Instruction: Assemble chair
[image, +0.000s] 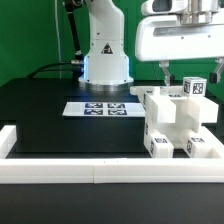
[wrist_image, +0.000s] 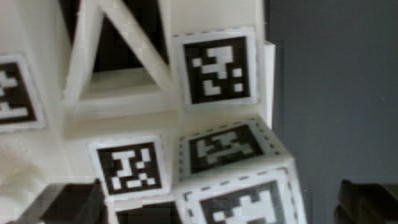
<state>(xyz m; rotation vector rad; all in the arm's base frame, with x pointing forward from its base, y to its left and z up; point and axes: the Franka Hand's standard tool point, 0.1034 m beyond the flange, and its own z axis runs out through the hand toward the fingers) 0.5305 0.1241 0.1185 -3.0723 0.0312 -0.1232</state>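
Under gripper (image: 189, 76), chair (image: 168, 128) partly cropped.

Wrist view: chair (wrist_image: 125, 110) blurred, cropped

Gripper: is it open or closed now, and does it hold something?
Gripper: open, holding nothing; its jaws stand wide apart on either side of the top of the chair.

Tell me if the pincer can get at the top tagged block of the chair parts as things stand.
Probably yes. The pincer hangs open just above the chair parts, fingers either side of the top tagged block, and the block shows between them.
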